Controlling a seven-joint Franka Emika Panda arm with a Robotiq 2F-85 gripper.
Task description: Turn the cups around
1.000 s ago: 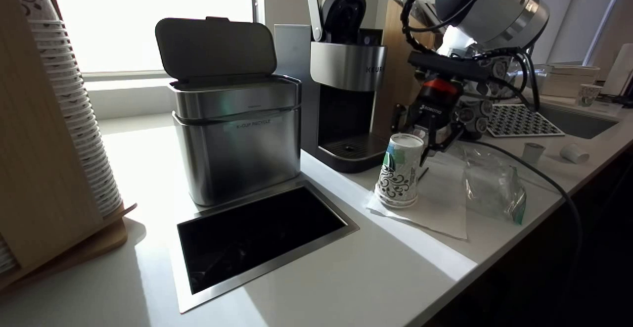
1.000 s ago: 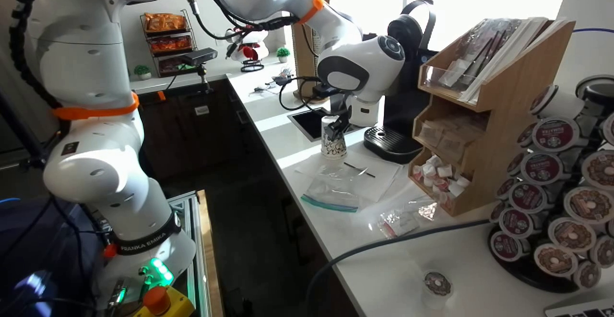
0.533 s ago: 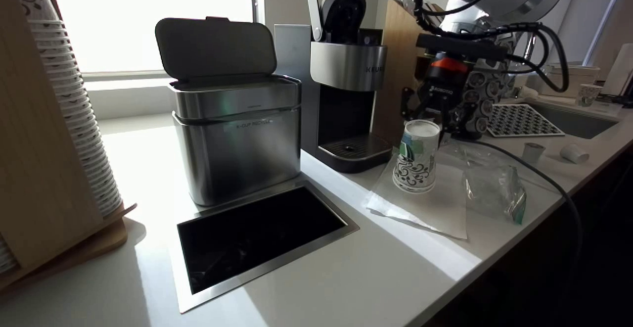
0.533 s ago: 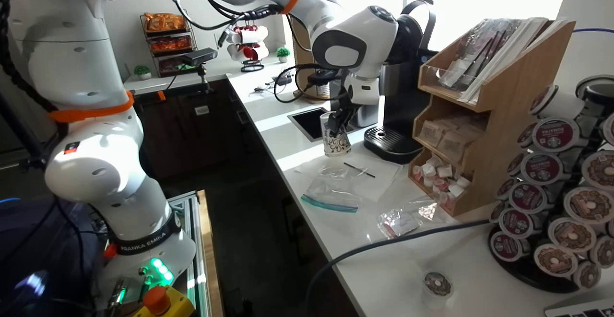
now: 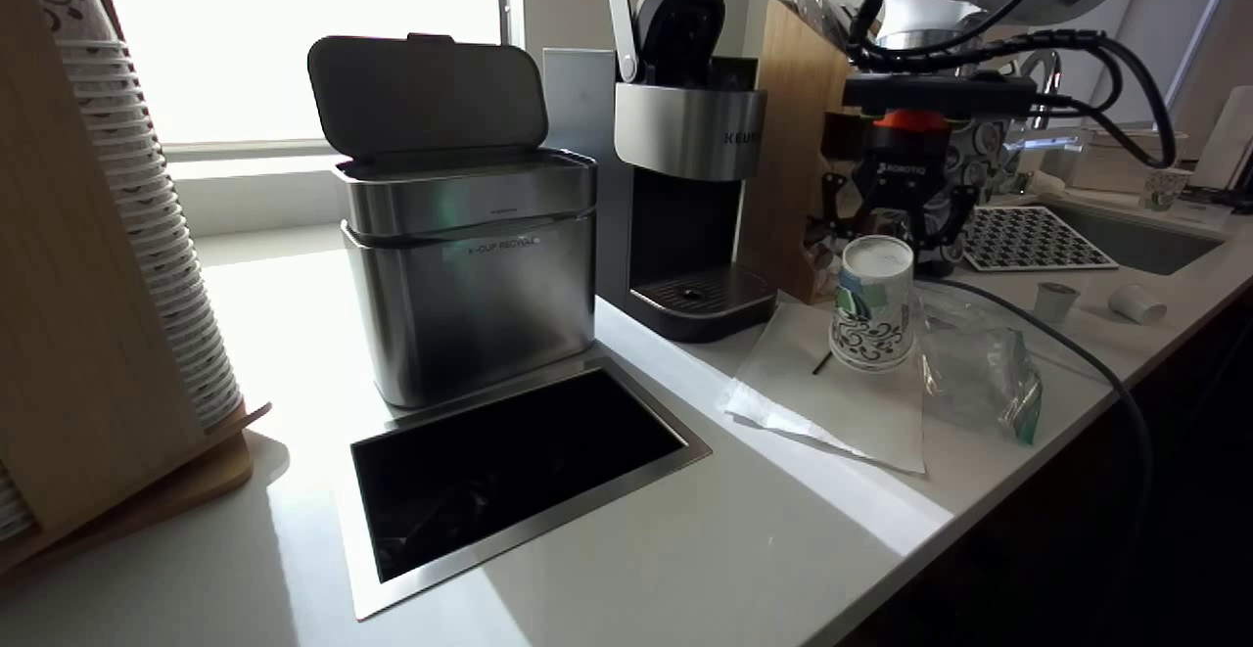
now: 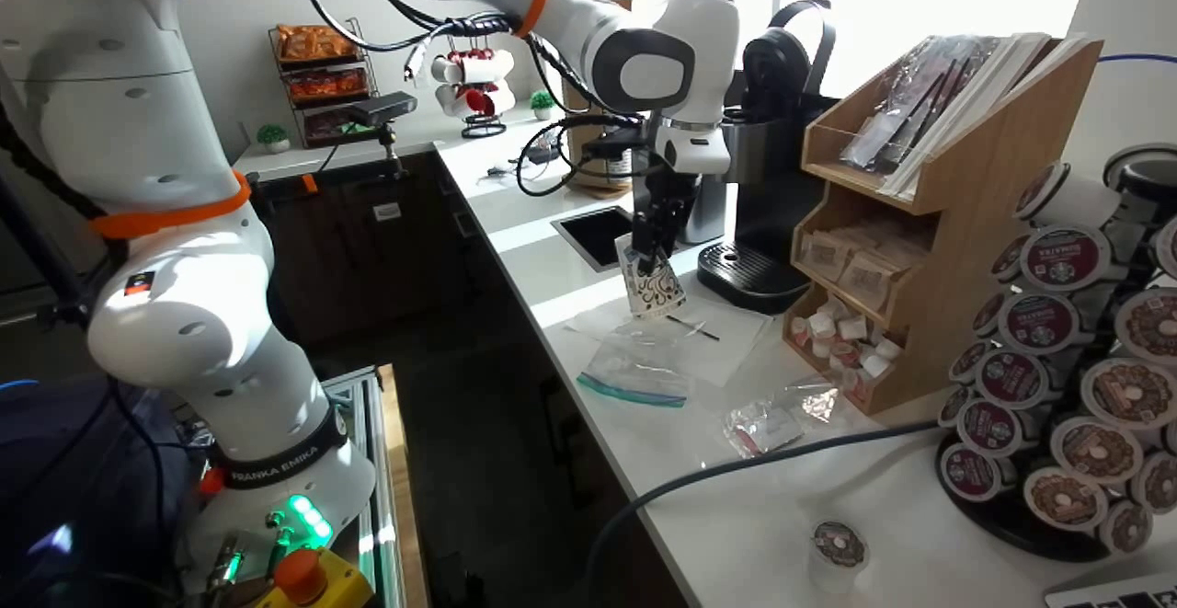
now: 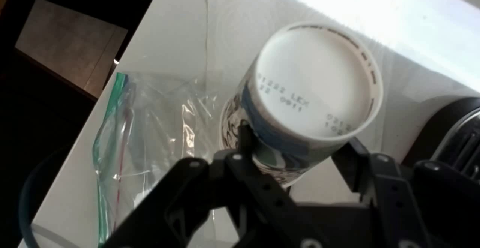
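Note:
The white paper cup with the green print (image 5: 871, 319) is upside down, its closed base facing up. It also shows in an exterior view (image 6: 657, 291), where it leans, and in the wrist view (image 7: 318, 83). My gripper (image 5: 893, 234) has its fingers on either side of the cup near the base end and holds it tilted over the white paper sheet (image 5: 812, 402). The fingers also show in the wrist view (image 7: 300, 143). Whether the cup's rim touches the sheet I cannot tell. The clear see-through cup is out of view or hidden.
A clear plastic bag (image 5: 979, 383) lies beside the sheet, near the counter edge. A thin black stick (image 6: 690, 325) lies on the sheet. The coffee maker (image 5: 690, 133), the steel bin (image 5: 480, 304) and a sunken opening (image 5: 529, 520) are close by. A wooden organiser (image 6: 993, 166) stands nearby.
In one exterior view the cup has moved together with my gripper, away from the sunken opening and towards the plastic bag. It has gone from upright to leaning.

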